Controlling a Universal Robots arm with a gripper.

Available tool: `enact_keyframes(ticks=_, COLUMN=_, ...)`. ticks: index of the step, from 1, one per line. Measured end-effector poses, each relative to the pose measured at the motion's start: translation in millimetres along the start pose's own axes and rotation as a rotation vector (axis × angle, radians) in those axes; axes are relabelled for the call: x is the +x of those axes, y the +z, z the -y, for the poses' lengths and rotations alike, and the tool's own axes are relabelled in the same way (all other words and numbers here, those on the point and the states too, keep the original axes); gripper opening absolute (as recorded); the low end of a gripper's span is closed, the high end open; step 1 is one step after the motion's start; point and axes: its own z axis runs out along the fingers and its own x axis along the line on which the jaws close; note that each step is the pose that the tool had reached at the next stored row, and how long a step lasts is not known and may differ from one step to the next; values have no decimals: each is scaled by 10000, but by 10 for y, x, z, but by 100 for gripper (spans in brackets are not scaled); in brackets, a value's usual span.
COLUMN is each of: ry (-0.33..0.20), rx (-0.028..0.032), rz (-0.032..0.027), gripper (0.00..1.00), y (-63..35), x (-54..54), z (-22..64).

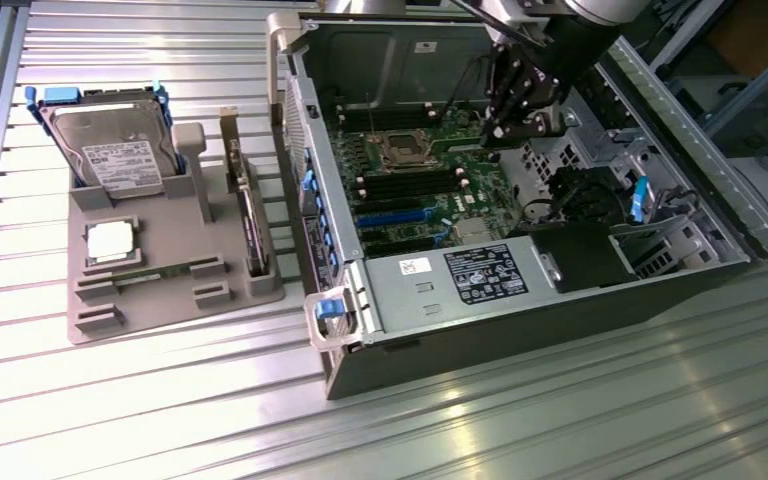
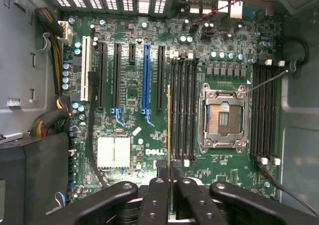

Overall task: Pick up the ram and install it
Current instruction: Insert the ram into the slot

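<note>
Inside the open computer case (image 1: 518,300), the gripper (image 1: 515,125) hangs over the motherboard (image 2: 129,135), close to the empty CPU socket (image 1: 398,148). From the wrist view, its jaws are pinched on the ram (image 2: 168,125), which appears edge-on as a thin yellowish-green line running out from between the black fingertips (image 2: 163,169). The stick lies lengthwise along the bank of black memory slots (image 2: 184,105) that sits between the socket and the long expansion slots, including a blue one (image 2: 146,78). Whether its lower edge touches a slot cannot be told.

Outside the case, toward the exterior view's left, a grey tray (image 1: 157,310) rests on the ribbed metal table (image 1: 558,420). It holds a hard drive (image 1: 117,150) standing in a blue frame, a square silver chip (image 1: 108,240), a dark expansion card (image 1: 248,215) on edge, and a second green stick (image 1: 171,272) lying flat near the chip.
</note>
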Motion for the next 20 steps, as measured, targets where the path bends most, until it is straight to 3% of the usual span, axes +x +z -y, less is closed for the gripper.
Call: enact_keyframes(ticks=20, ry=0, rx=0, rz=0, gripper=13, y=198, x=19, z=12)
